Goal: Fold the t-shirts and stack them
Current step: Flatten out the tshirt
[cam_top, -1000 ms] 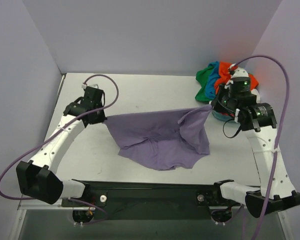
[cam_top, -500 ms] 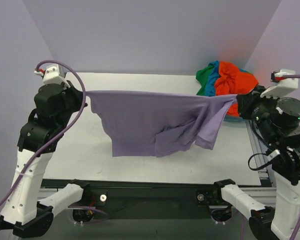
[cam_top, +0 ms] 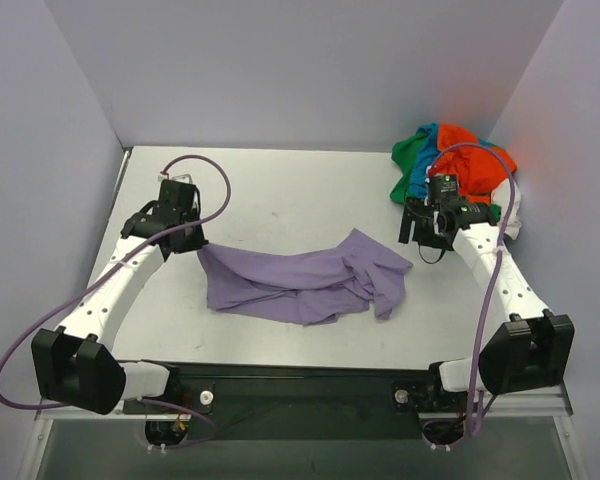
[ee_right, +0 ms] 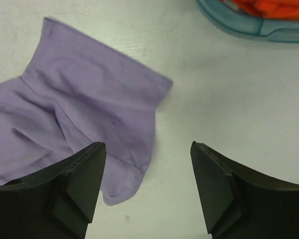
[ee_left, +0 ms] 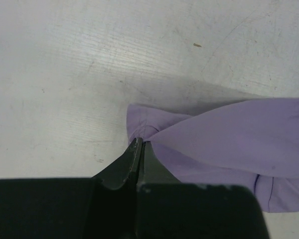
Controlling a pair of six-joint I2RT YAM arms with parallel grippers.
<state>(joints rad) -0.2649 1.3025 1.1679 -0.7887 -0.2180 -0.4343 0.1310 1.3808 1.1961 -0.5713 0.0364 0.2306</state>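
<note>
The lavender-purple t-shirt [cam_top: 300, 282] lies bunched in a long crumpled strip across the middle of the table. My left gripper [cam_top: 196, 244] is shut on its left corner, above the table; the left wrist view shows the closed fingertips [ee_left: 135, 149] pinching the cloth [ee_left: 229, 142]. Just right of the shirt's right end, my right gripper [cam_top: 417, 232] hangs open and holds nothing. In the right wrist view its gap [ee_right: 147, 152] frames a loose flap of the shirt [ee_right: 89, 109] on the table. The orange-red, green and teal-blue t-shirts [cam_top: 448, 165] are heaped at the back right.
A teal-rimmed bin [ee_right: 249, 26] with orange cloth [ee_right: 271, 6] in it sits just beyond the right gripper. White walls close the table at the back and sides. A black rail [cam_top: 300, 385] runs along the near edge between the arm bases.
Both arms came down from holding the purple shirt stretched in the air. The right gripper has let go of its corner, and the shirt now lies slack on the table.
</note>
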